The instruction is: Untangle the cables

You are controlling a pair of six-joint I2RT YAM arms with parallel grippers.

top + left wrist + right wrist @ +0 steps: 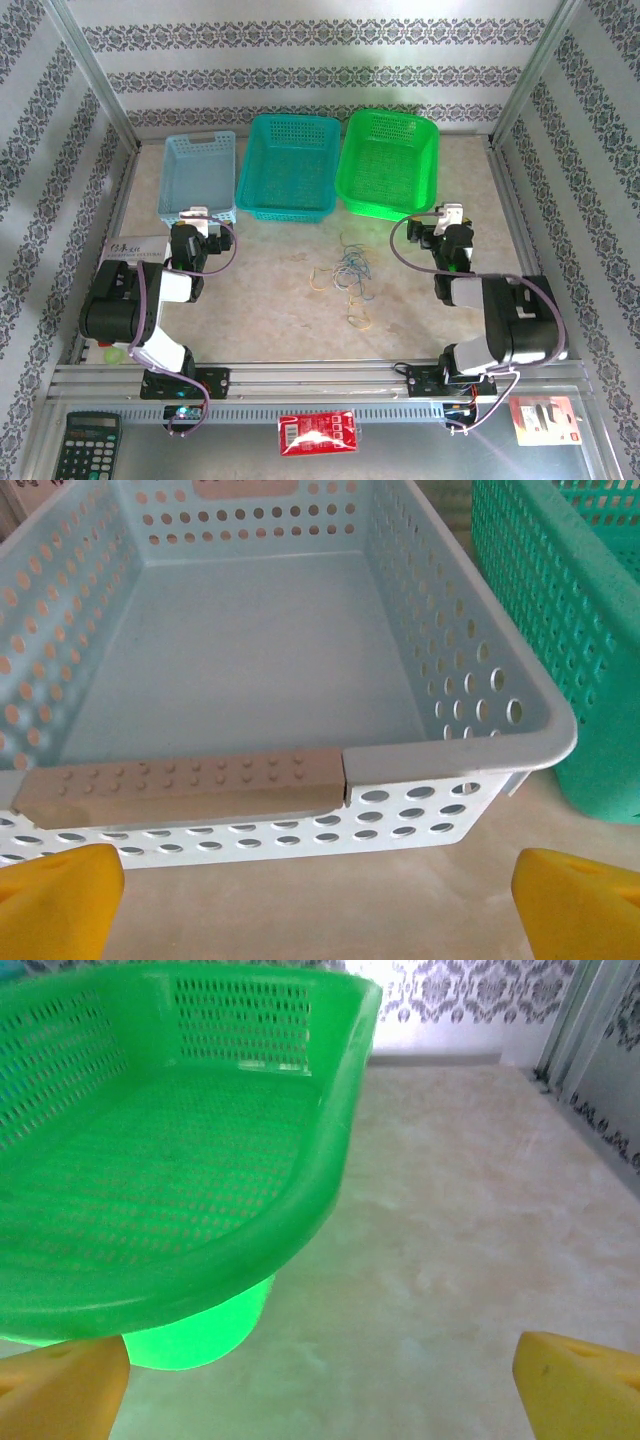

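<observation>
Yellow-orange, blue and pale strands make up the cables (350, 275), and from overhead I see them as one loose snarl on the table (270, 300). They lie between my two arms, off to the right of the left gripper (320, 905) and off to the left of the right gripper (320, 1385), a little behind the level of both sets of fingertips.

Both grippers point the other way. The left one faces the light blue basket (450, 755), with its near rim just ahead of the fingers. The right one faces the corner of the green basket (335, 1150), which sits just ahead and to its left. Both have their jaws spread wide and carry nothing.

My main worry is the turn towards the snarl. With the rims this close, I judge a swing inward could clip a basket and shove it.

The strands are the second worry. They look very thin and lie flat, so a pinch could close on nothing or scrape the table. Where colours cross, I could catch two or three strands at once. Pulling then would drag the whole clump or tighten it instead of freeing one. From overhead I cannot tell which strand lies on top.
</observation>
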